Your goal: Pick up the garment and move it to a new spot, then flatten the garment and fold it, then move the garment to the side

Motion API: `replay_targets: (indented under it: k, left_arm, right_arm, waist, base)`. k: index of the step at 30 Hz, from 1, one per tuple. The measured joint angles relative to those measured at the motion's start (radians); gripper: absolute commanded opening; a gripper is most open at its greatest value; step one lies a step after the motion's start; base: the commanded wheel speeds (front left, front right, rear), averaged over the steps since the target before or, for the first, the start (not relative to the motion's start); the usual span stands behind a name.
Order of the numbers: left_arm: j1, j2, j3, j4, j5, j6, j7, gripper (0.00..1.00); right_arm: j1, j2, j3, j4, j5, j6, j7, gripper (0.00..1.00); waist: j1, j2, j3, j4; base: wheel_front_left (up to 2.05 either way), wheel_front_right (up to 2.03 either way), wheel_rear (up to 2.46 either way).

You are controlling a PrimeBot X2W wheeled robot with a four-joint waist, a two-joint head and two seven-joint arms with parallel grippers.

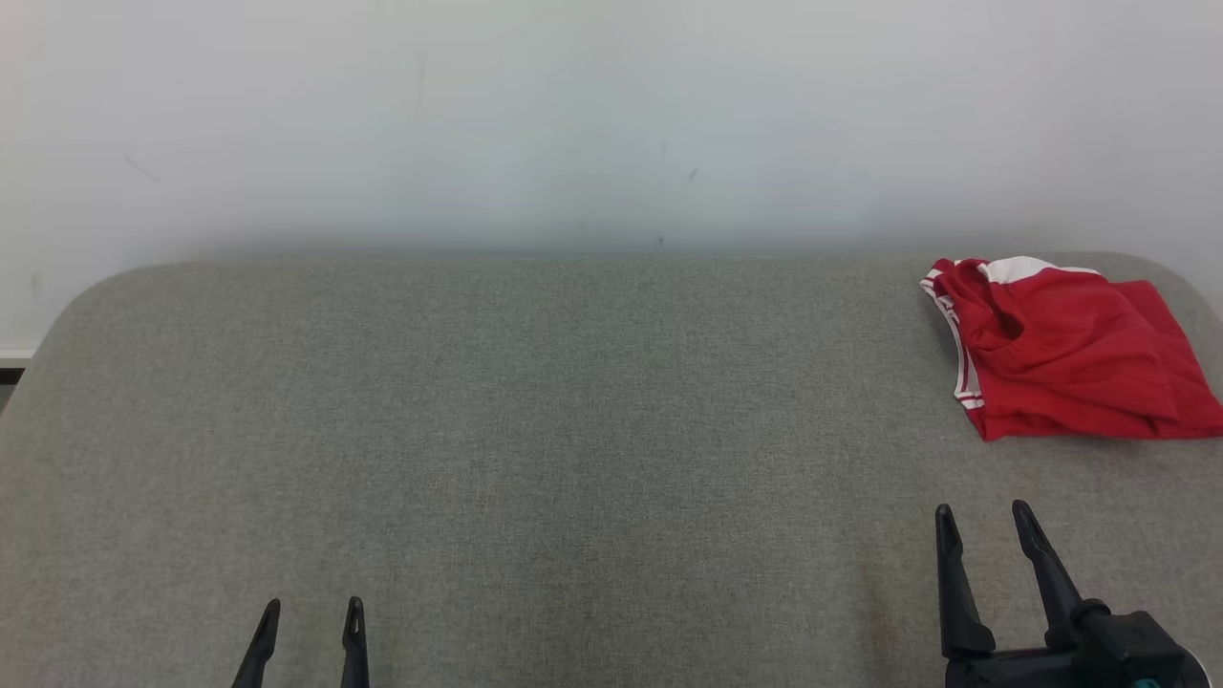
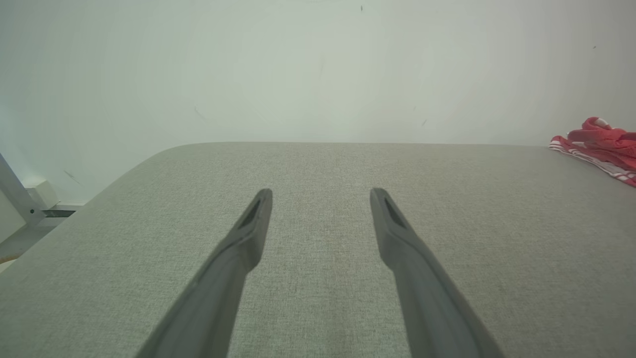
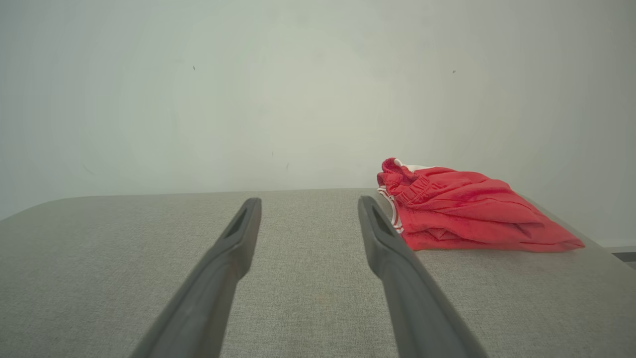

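Standing spread, left pincer (image 1: 315,604) and right pincer (image 1: 982,508) hold nothing; garment (image 1: 1070,354) lies on table (image 1: 573,430)

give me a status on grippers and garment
Left gripper open, empty. Right gripper open, empty. Red garment bunched at far right corner of table, untouched. Nothing in the way.

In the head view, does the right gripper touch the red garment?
No: the right gripper stands open short of the red garment, with a strip of bare grey table between them.

Open right claw (image 3: 309,206) above grey table (image 3: 124,258), folded red garment (image 3: 467,211) beyond
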Motion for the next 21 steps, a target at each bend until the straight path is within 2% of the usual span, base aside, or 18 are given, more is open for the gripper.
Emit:
replay_targets:
  k: [18,19,21]
  left_arm:
    - [0.002,0.000,0.007,0.006,-0.009,-0.007,0.000,1.00]
    - [0.002,-0.001,0.009,0.009,-0.007,0.001,0.000,0.00]
    - [0.002,-0.002,0.009,0.026,-0.009,0.001,0.002,0.00]
  right_arm:
    - [0.014,0.005,0.001,0.018,-0.005,0.000,0.000,1.00]
    - [0.014,0.005,0.002,0.021,-0.005,0.000,0.000,0.00]
    - [0.019,0.005,0.002,0.040,-0.005,0.000,0.002,0.00]
  waist:
    - [-0.0001,0.0000,-0.020,0.005]
    - [0.0000,0.0000,-0.020,0.004]
    - [0.0000,0.0000,-0.020,0.004]
  base:
    - [0.00,0.00,0.00]
    - [0.00,0.00,0.00]
    - [0.00,0.00,0.00]
